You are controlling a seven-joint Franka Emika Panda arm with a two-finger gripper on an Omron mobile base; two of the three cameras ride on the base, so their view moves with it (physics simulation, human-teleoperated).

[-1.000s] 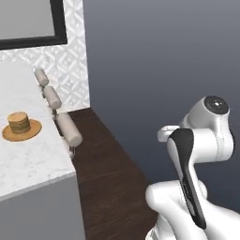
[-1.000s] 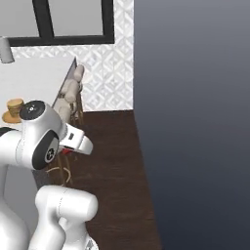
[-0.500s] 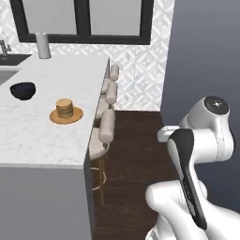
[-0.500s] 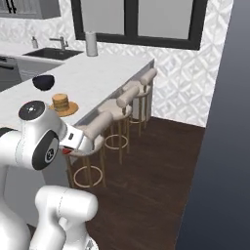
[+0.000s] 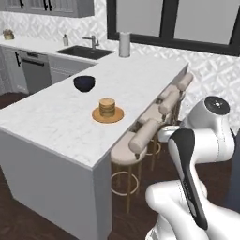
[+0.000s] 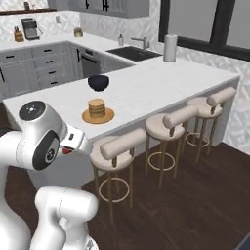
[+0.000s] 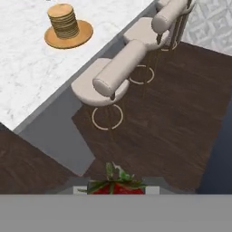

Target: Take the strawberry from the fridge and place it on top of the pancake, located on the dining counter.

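Strawberry [image 7: 116,186] w/ green leaves sits at bottom of hand view, pinched in our gripper [image 6: 68,149], jaws closed on it. Base views add dark bowl [image 5: 84,83] beyond pancake [image 5: 107,108] on dining counter [image 5: 56,122].

Light: bright, even, rendered.
Shadows: soft, faint beneath the stools [image 6: 166,128].
Glare: mild sheen on the white bench [image 5: 56,117].
Sharpness: slightly soft, low resolution.
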